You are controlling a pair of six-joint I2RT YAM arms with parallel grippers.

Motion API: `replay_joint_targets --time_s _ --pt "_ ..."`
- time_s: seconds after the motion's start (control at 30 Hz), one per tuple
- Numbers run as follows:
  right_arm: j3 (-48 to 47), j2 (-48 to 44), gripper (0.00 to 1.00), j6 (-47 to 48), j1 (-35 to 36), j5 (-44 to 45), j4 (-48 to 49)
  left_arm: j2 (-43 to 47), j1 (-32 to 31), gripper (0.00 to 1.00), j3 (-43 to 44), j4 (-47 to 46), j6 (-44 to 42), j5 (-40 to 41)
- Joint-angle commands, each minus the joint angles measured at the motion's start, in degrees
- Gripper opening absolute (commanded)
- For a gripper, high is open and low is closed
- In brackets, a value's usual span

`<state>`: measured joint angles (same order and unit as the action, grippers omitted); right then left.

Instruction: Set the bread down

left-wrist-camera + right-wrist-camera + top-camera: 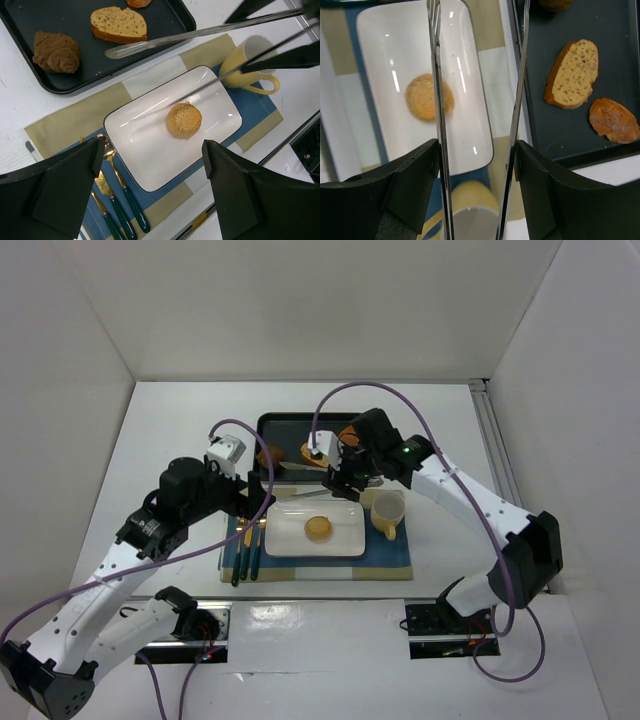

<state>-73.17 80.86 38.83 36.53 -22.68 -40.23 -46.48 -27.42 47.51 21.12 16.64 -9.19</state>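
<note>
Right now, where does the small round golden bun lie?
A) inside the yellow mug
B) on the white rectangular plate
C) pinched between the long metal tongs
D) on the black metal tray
B: the small round golden bun rests near the middle of the white rectangular plate. The long metal tongs stand open above it with nothing between them, and the black metal tray carries other bread.
</note>
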Motion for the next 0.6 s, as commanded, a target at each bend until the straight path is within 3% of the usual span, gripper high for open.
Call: replay_joint_targets --time_s 0.0,0.2,0.57 --pt "-0.93 3.68 0.70 -0.86 1.25 2.28 10.68 1.83 -0.18 0.98 0.39 -1.09 -0.38 1.10" --pt "-3.64 11.67 0.70 -0.86 1.78 4.66 18.86 2.36 -0.18 0.98 0.39 -1.09 -0.38 1.72" --pt "-5.32 18.71 0.70 -0.33 1.79 7.82 22.74 2.36 -0.18 0.98 0.39 -1.09 -0.38 1.19"
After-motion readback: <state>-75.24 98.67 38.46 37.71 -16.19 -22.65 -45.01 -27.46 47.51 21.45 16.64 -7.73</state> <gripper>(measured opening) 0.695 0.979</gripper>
